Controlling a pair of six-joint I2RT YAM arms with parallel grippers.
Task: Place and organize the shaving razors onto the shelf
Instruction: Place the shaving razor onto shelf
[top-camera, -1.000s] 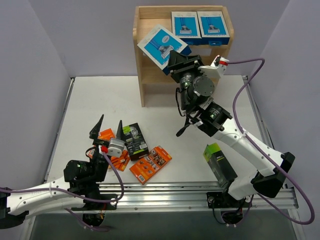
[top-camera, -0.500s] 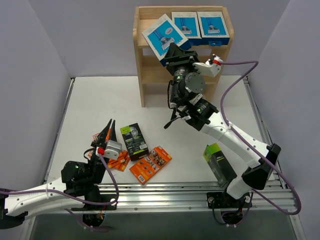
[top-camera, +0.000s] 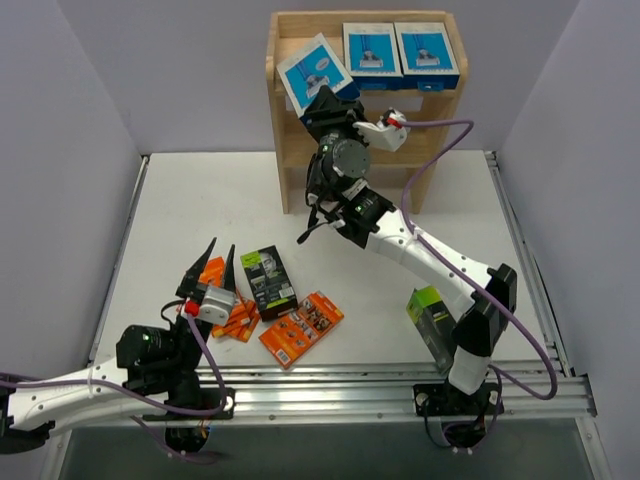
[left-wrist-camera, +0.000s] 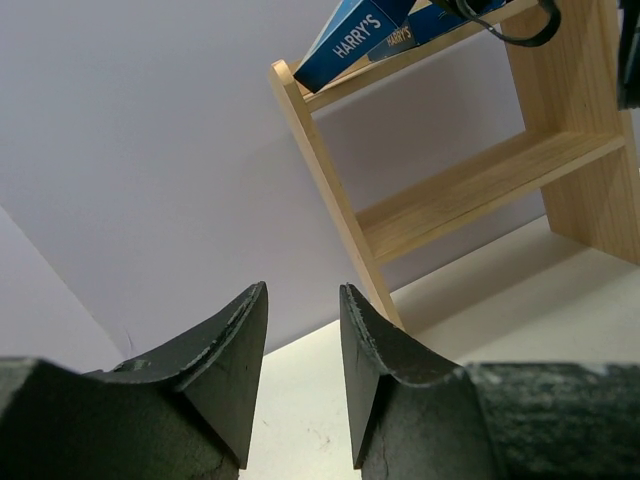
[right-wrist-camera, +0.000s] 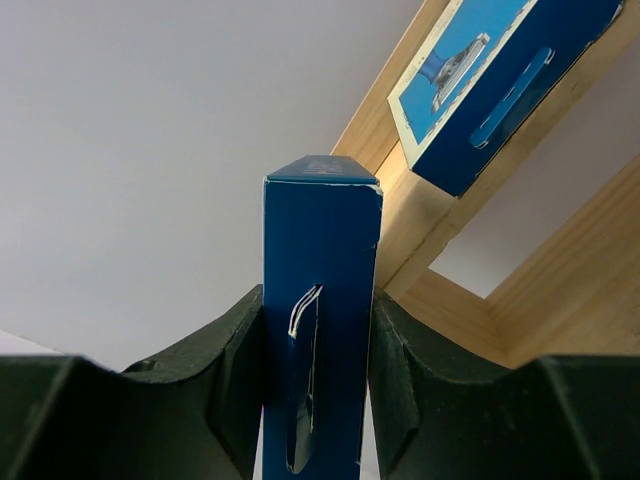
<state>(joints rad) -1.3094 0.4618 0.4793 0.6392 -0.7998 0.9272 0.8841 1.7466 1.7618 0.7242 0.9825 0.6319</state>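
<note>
My right gripper (top-camera: 322, 100) is shut on a blue-and-white razor box (top-camera: 312, 71) and holds it tilted at the left end of the wooden shelf's top tier (top-camera: 290, 25). In the right wrist view the box (right-wrist-camera: 318, 300) stands edge-on between my fingers. Two more blue-and-white boxes (top-camera: 400, 53) lie side by side on the top tier. My left gripper (top-camera: 212, 262) is open and empty, raised above the orange packs (top-camera: 228, 310) on the table. Another orange pack (top-camera: 301, 327) and a black-and-lime box (top-camera: 269, 282) lie beside them. A second black-and-lime box (top-camera: 438, 328) lies at the right front.
The shelf's middle tier (left-wrist-camera: 480, 180) shows bare wood in the left wrist view. Grey walls close in left, right and behind. A metal rail (top-camera: 330, 385) runs along the near table edge. The right arm (top-camera: 430, 255) stretches diagonally across the table's right half.
My right gripper has carried the blue-and-white box left, to the left end of the shelf's top. My left gripper has partly closed.
</note>
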